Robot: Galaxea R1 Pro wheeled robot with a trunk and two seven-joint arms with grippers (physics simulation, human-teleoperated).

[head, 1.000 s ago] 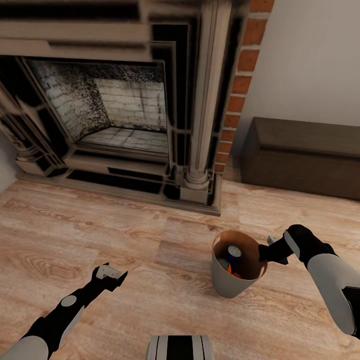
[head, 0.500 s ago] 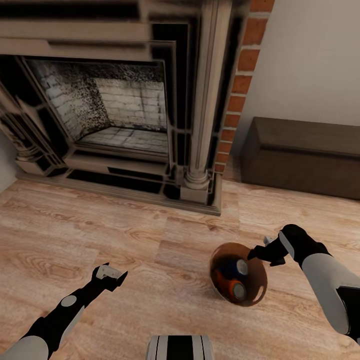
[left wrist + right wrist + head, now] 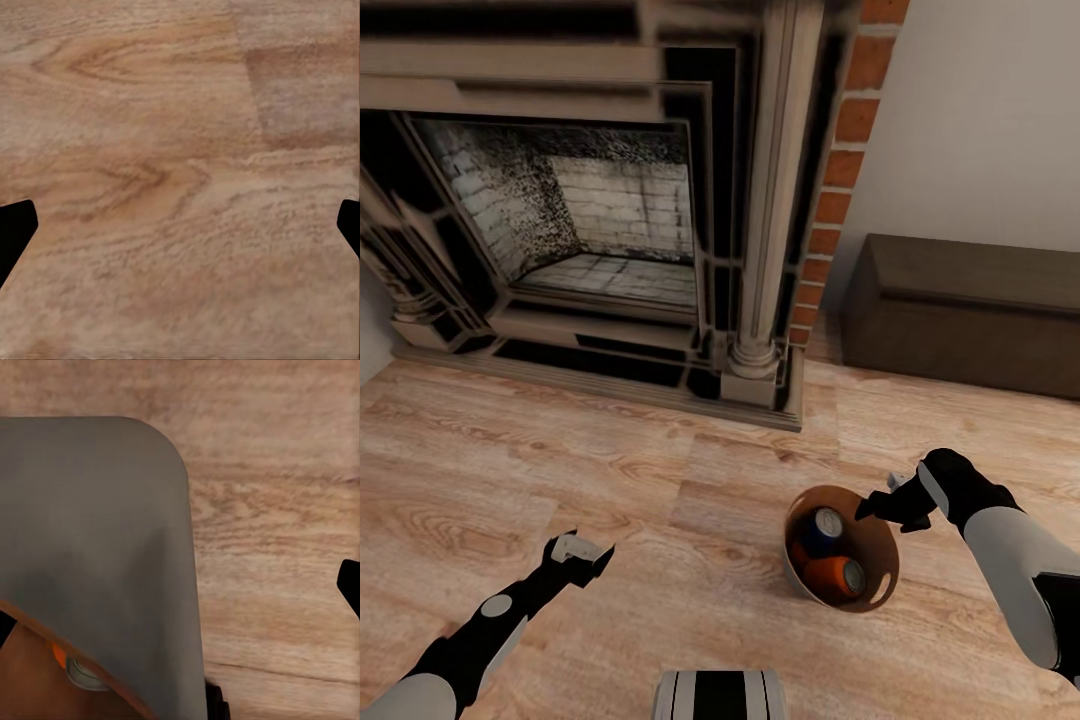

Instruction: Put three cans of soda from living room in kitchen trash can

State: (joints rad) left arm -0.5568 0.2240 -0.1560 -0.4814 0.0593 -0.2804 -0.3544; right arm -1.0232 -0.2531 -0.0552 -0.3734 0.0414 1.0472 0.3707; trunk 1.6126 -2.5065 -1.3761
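Note:
The tash can (image 3: pixel 865 600), a pale grey bucket with a coppery inside, lies tipped on the wood floor with its mouth turned up toward the head camera. Inside it I see two cans of soda, a blue one (image 3: pixel 823 527) with a silvery top and an orange one (image 3: pixel 832 577); a third is hidden. My right gripper (image 3: pixel 873 507) hovers at the bucket's far rim, its jaws apart. In the right wrist view the bucket's grey wall (image 3: pixel 97 547) lies across the gap, with one fingertip (image 3: pixel 350 585) beside it. My left gripper (image 3: pixel 582 553) stands open over bare floor (image 3: pixel 180 180).
The red-brick, grey-framed fireplace (image 3: pixel 590 230) rises straight ahead, its hearth step (image 3: pixel 610 380) on the floor. A dark low cabinet (image 3: pixel 970 310) stands against the wall at the right. Light wood planks (image 3: pixel 660 500) stretch between my arms.
The bucket stood upright a second ago and has tipped over, its mouth now facing up toward the camera with the cans shifted inside. My right gripper moved slightly to the left.

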